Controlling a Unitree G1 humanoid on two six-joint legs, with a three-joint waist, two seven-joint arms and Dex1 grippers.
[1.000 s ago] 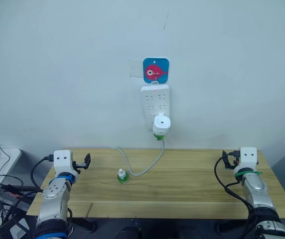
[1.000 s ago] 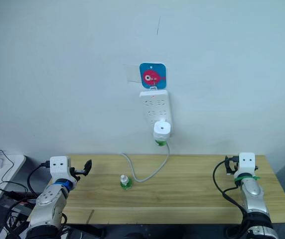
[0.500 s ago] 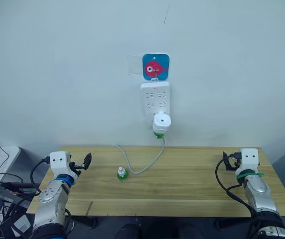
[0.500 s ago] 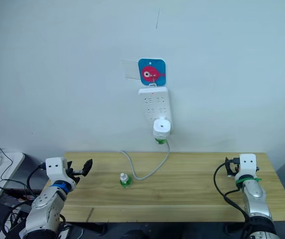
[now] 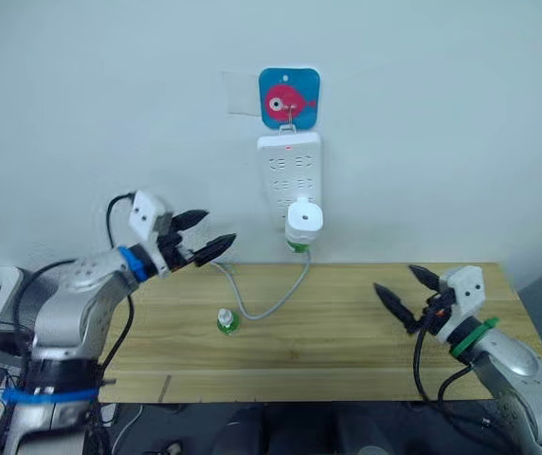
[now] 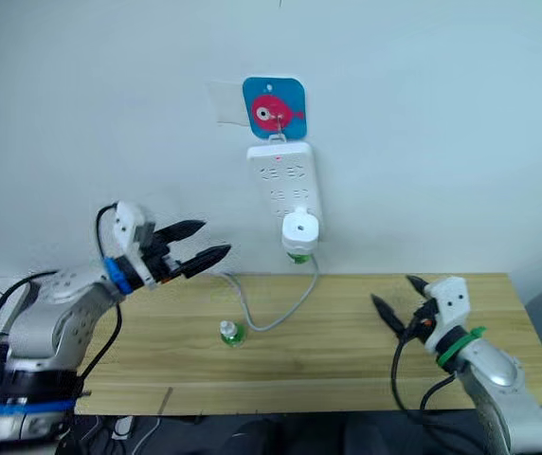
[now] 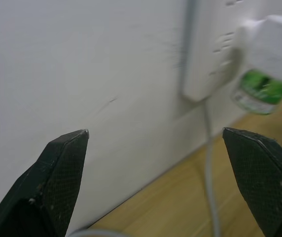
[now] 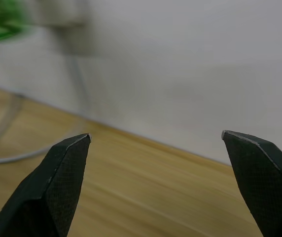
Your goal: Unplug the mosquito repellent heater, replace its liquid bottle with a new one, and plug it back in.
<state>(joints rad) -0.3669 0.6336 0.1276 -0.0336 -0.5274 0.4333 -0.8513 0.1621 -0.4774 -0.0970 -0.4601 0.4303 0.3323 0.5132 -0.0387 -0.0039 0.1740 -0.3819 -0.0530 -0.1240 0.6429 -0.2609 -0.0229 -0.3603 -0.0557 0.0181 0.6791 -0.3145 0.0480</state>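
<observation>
**Heater plugged in, both grippers spread wide**

The mosquito repellent heater [image 5: 303, 222] sits plugged into the bottom of the white power strip [image 5: 290, 175] on the wall, its green bottle [image 7: 257, 92] hanging beneath. The left gripper [image 5: 205, 235] is raised beside it, fingers wide, holding nothing. The right gripper [image 5: 406, 292] hovers over the wooden table [image 5: 347, 332], likewise wide. A spare green bottle [image 5: 225, 321] stands on the table
</observation>
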